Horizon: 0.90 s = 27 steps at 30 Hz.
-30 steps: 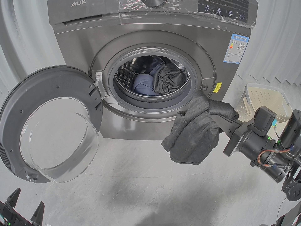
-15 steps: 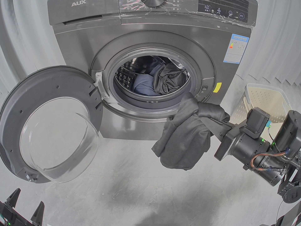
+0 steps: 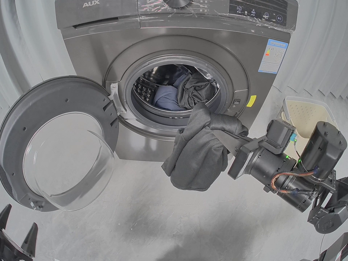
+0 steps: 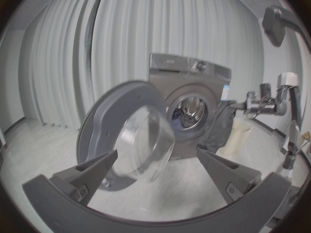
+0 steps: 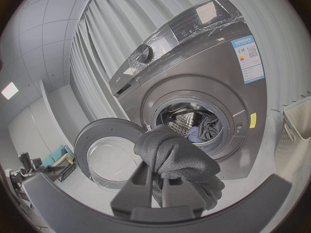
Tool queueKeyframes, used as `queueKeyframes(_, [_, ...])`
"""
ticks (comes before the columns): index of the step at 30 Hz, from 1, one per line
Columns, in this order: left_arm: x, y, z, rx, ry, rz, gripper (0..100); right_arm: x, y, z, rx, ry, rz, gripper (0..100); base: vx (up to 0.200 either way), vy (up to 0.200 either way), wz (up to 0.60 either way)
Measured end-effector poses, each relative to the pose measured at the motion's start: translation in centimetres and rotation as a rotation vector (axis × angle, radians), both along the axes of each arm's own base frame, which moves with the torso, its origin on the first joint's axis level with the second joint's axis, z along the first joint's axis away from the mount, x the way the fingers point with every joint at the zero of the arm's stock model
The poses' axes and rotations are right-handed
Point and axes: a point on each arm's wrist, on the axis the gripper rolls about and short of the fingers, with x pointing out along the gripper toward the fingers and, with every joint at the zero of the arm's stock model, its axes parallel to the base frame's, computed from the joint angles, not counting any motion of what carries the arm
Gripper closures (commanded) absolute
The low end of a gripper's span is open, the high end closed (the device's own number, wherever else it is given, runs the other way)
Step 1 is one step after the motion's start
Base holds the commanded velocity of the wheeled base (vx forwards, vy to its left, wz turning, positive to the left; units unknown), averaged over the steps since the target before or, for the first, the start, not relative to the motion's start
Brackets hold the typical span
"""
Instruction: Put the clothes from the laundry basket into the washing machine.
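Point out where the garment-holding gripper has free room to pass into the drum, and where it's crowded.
Free: the upper left of the drum mouth, between the door seal and the blue garment. Crowded: lower right, where a dark garment piles at the rim, right behind the held garment in the right gripper.

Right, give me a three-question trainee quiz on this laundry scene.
1. True or false: the door of the washing machine is shut.
2. The right gripper is: A) open, B) shut on the dark garment, C) shut on nothing.
3. Fill in: the laundry basket stands to the machine's ____ (robot's side).
Key: 1 false; 2 B; 3 right.
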Motion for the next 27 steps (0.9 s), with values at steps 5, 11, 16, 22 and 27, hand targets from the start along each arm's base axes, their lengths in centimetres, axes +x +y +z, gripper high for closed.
queueKeyframes(5, [0.4, -0.3, 3.4, 0.009, -0.012, -0.154, 0, 0.6, 0.6, 0.3, 0.032, 0.007, 0.0, 100, 0.0, 0.0, 0.0])
queueKeyframes(11, [3.5, -1.0, 5.9, 0.019, 0.107, -0.371, 0, 1.2, 1.2, 0.8, 0.072, -0.003, 0.001, 100, 0.0, 0.0, 0.0])
queueKeyframes(16, [7.5, -2.2, 7.0, 0.018, 0.22, -0.526, 0, 1.9, 1.6, 1.6, 0.132, -0.049, -0.003, 100, 0.0, 0.0, 0.0])
queueKeyframes(22, [11.3, -4.0, 6.5, 0.02, 0.331, -0.638, 0, 2.4, 2.1, 1.9, 0.167, -0.076, -0.008, 100, 0.0, 0.0, 0.0])
queueKeyframes(27, [14.0, -5.6, 5.7, 0.007, 0.394, -0.704, 0, 2.7, 2.4, 1.9, 0.174, -0.082, -0.009, 100, 0.0, 0.0, 0.0])
